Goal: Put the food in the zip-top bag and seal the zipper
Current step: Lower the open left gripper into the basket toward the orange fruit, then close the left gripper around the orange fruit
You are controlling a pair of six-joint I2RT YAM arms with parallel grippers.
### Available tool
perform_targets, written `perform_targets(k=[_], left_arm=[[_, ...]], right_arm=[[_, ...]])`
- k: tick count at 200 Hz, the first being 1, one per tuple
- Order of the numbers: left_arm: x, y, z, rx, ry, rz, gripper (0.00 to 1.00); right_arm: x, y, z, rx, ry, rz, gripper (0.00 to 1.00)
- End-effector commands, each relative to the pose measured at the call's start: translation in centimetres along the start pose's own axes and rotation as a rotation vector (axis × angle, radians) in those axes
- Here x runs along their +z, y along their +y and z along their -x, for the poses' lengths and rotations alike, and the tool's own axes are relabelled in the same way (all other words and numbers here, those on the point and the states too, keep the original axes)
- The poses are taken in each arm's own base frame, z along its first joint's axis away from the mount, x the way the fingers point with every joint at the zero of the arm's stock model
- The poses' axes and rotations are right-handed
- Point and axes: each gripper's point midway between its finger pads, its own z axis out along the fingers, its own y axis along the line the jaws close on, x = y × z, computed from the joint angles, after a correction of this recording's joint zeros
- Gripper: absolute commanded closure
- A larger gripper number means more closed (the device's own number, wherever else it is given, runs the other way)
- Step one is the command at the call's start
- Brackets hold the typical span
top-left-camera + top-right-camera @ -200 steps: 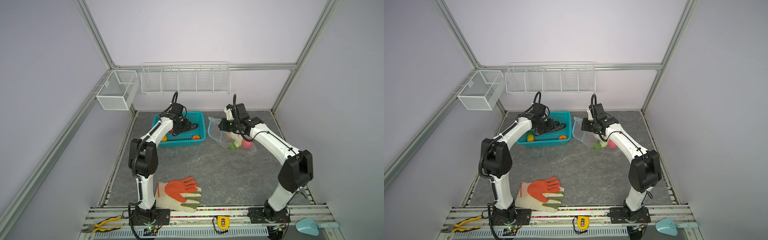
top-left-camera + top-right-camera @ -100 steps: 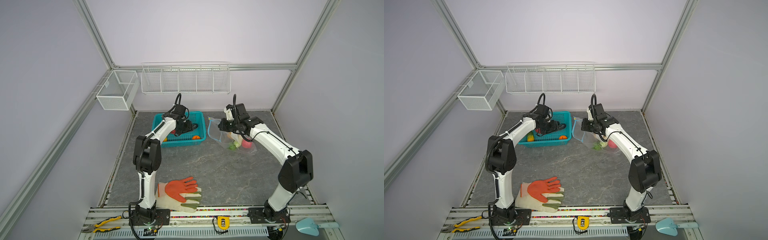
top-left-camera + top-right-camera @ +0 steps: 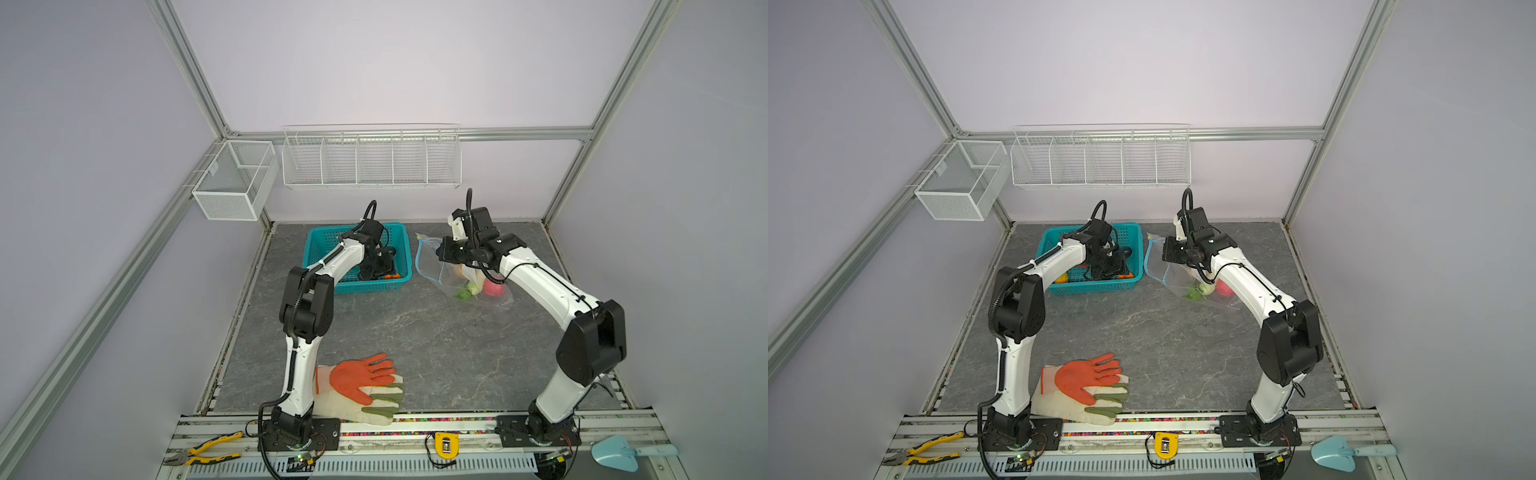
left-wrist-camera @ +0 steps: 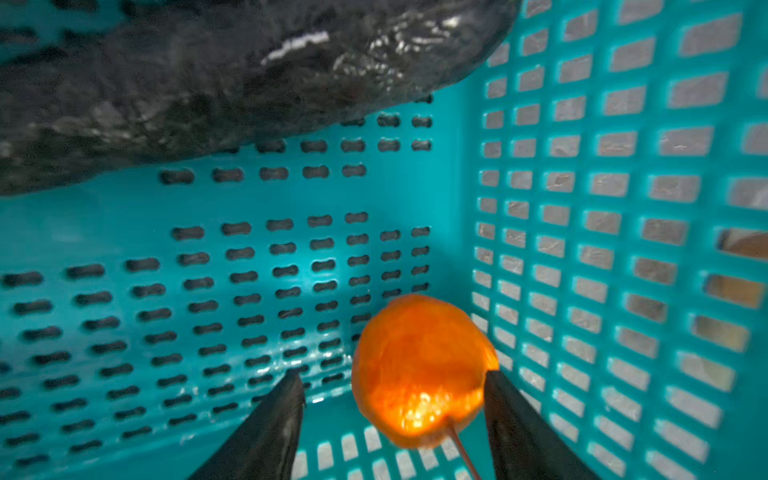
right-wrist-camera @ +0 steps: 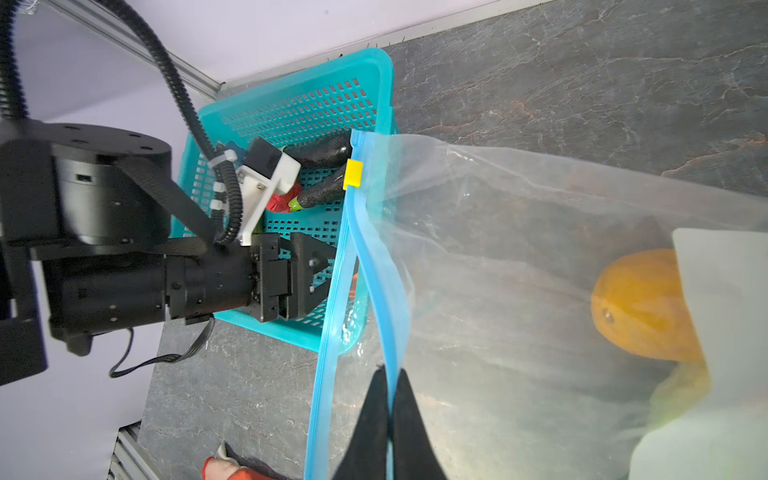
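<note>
My left gripper (image 4: 391, 374) is open down in the teal basket (image 4: 623, 208), its fingers on either side of an orange food piece (image 4: 419, 370); one finger touches it. A dark food piece (image 4: 208, 83) lies further in. In both top views this gripper (image 3: 380, 270) (image 3: 1113, 270) sits at the basket's front right. My right gripper (image 5: 390, 370) is shut on one lip of the zipper (image 5: 374, 257), holding the zip-top bag (image 5: 519, 249) (image 3: 432, 266) with its mouth open toward the basket. A yellow slider tab (image 5: 353, 173) sits at the strip's end. Red (image 3: 494, 287), green-white (image 3: 469, 289) and orange food (image 5: 640, 307) lie inside the bag.
Orange-and-white gloves (image 3: 361, 382) lie at the front by the left arm's base. Two white wire baskets (image 3: 370, 158) (image 3: 232, 187) hang on the walls. Pliers (image 3: 199, 453), a tape measure (image 3: 446, 444) and a blue scoop (image 3: 619, 451) rest on the front rail.
My left gripper has moved inside the basket toward its front right corner, and the left elbow has swung right. The right arm and the bag have held still.
</note>
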Motion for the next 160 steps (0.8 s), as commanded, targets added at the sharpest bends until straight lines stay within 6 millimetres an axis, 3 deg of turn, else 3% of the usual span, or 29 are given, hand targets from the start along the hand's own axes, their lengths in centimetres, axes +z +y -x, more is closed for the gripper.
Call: perform_targets(k=[1,112,160], left_arm=[[-0.2,-1.1,-0.4,0.036,0.018,0.004,0.30],[1.7,0.3,-1.1,0.054,0.049,0.122,0.21],[1.2,1.1,-0.8,0.049,0.038,0.158,0.32]], right_arm=[[-0.4,0.6,0.0,-0.007,-0.010,0.022,0.93],[-0.3,0.6,-0.2,-0.003,-0.003,0.028,0.93],[-0.2,0.5,-0.2,-0.003,-0.003,0.028,0.93]])
